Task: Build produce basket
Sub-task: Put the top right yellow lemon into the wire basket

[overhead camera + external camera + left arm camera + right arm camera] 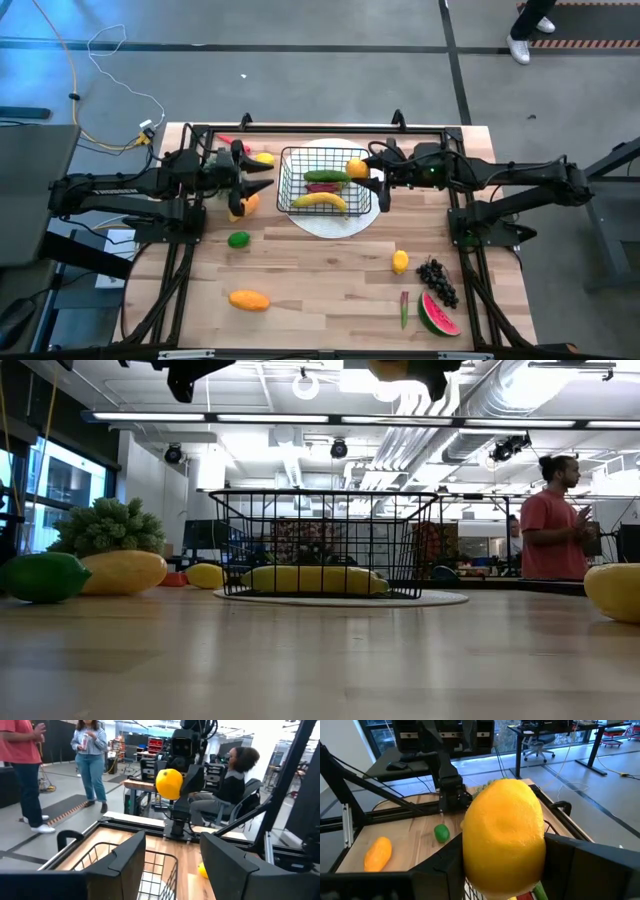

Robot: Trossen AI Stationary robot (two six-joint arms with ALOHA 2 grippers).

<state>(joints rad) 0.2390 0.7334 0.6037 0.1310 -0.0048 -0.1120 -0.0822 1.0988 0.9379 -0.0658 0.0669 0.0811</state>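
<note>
Wooden bench (320, 290) has your right gripper (374, 178) with jaws clenched on an orange (503, 836) held over the basket's (300, 160) right edge, probably to drop it beside the banana (320, 201) inside, while your left gripper (243, 178) waits released, empty, just left of it.

Bright, even light pours from long ceiling strips (350, 420) in the low view, whose tabletop (320, 660) foreground is blurred. A blue window (60, 480) glows at one side. The orange (502, 835) fills the middle of the right wrist view, soft-edged, and shadows under the basket (325, 185) are faint
</note>
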